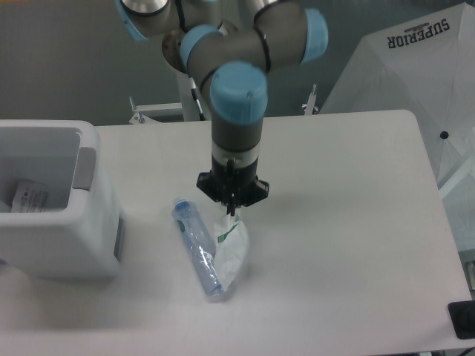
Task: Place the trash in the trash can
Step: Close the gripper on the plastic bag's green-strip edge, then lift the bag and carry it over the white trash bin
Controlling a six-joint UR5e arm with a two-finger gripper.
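My gripper (232,211) hangs over the table's middle, shut on the top edge of the clear whitish plastic bag (231,252) with green print. The bag dangles below it, its lower end touching the table. Right beside the bag on its left lies the clear plastic bottle (196,245), blue cap toward the far left. The white trash can (56,215) with a grey side panel stands at the left edge of the table, well left of the gripper.
A white paper label lies inside the trash can (28,196). A white umbrella-like cover with "SUPERIOR" print (415,67) stands past the table's right side. A black object (462,319) sits at the front right corner.
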